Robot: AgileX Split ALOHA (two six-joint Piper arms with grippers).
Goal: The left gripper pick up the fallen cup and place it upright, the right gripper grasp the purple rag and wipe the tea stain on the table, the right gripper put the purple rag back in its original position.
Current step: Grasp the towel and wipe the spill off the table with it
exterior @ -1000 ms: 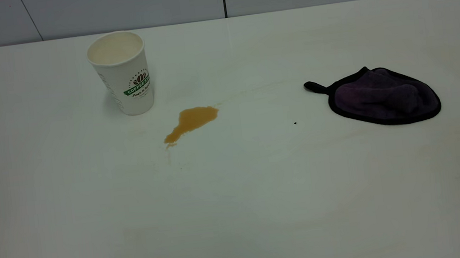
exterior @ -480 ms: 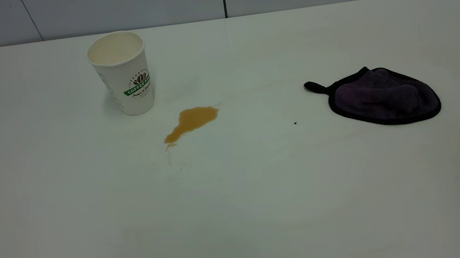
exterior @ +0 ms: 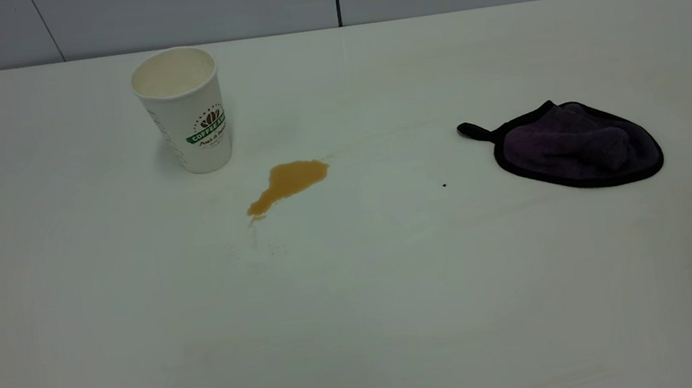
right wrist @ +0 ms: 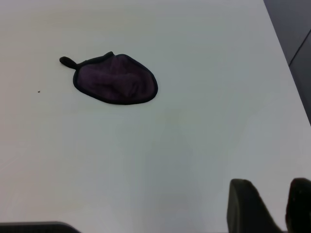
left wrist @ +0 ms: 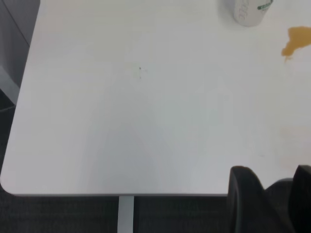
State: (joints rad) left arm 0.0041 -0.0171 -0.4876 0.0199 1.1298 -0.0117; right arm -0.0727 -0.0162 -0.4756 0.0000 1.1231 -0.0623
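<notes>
Cup [exterior: 183, 108] is seen upright upper left, stain [exterior: 287, 184] unwiped, so purple rag [exterior: 575, 144] (centre right) is to be grasped next by right gripper [right wrist: 269, 206], fingers parted, empty.

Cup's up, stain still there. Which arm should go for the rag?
Right. The purple rag lies on the right half of the table, in the right gripper's wrist view; the left gripper faces the cup side.
</notes>
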